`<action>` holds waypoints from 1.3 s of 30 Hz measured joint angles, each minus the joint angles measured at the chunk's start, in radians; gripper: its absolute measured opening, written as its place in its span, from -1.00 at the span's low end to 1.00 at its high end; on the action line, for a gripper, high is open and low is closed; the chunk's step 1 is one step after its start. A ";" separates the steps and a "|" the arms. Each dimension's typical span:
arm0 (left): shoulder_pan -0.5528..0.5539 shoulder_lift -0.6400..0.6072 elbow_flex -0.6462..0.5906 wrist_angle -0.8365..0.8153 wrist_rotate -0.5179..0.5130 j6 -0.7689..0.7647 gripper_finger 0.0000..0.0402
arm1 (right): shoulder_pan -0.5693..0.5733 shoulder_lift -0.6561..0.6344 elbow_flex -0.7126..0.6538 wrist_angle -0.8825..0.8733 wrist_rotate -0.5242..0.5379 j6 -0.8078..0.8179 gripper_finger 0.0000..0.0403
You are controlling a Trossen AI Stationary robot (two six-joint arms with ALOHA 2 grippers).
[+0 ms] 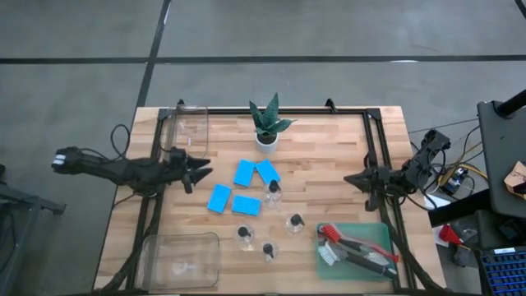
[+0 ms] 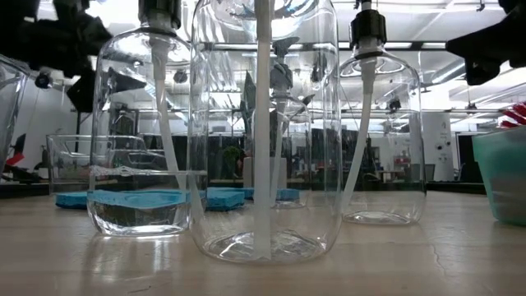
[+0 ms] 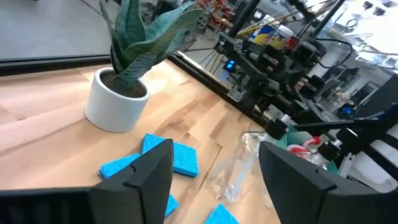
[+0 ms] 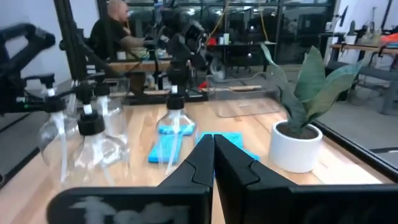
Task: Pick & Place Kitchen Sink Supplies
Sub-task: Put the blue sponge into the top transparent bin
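Note:
Several blue sponges [image 1: 244, 173] [image 3: 176, 155] lie flat in the middle of the table. Several small clear black-capped bottles [image 1: 274, 191] [image 4: 173, 121] stand upright near them. Red-and-black brushes [image 1: 353, 243] with white heads lie in a green tray [image 1: 378, 238] at the near right. My left gripper [image 1: 200, 173] [image 3: 217, 180] hovers open at the table's left, pointing toward the sponges, with nothing between its fingers. My right gripper [image 1: 349, 178] [image 4: 214, 163] is shut and holds nothing; it hovers at the right side and points toward the table's middle.
A green plant in a white pot [image 1: 266, 125] stands at the far middle. One clear bin [image 1: 187, 130] sits at the far left, another [image 1: 181, 258] at the near left. A black frame [image 1: 374, 148] runs along the table's sides. A person [image 4: 118, 28] sits beyond the table.

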 joint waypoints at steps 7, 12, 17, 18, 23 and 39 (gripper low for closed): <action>0.059 0.214 0.179 -0.058 0.030 -0.013 0.14 | 0.001 0.000 -0.002 -0.046 0.020 0.031 -0.96; 0.119 0.374 0.342 -0.233 0.035 -0.022 0.14 | 0.001 0.001 0.004 -0.043 0.081 0.044 -0.96; 0.189 0.521 0.441 -0.261 0.059 -0.031 0.14 | 0.001 0.010 0.004 -0.044 0.078 0.044 -0.96; 0.207 0.551 0.451 -0.272 0.076 -0.031 0.14 | 0.001 0.014 0.004 -0.043 0.077 0.044 -0.96; 0.308 0.681 0.509 -0.274 0.190 -0.020 0.14 | 0.001 0.022 0.004 -0.044 0.075 0.044 -0.96; 0.451 0.858 0.625 -0.287 0.378 0.061 0.14 | 0.001 0.022 0.004 -0.044 0.075 0.044 -0.96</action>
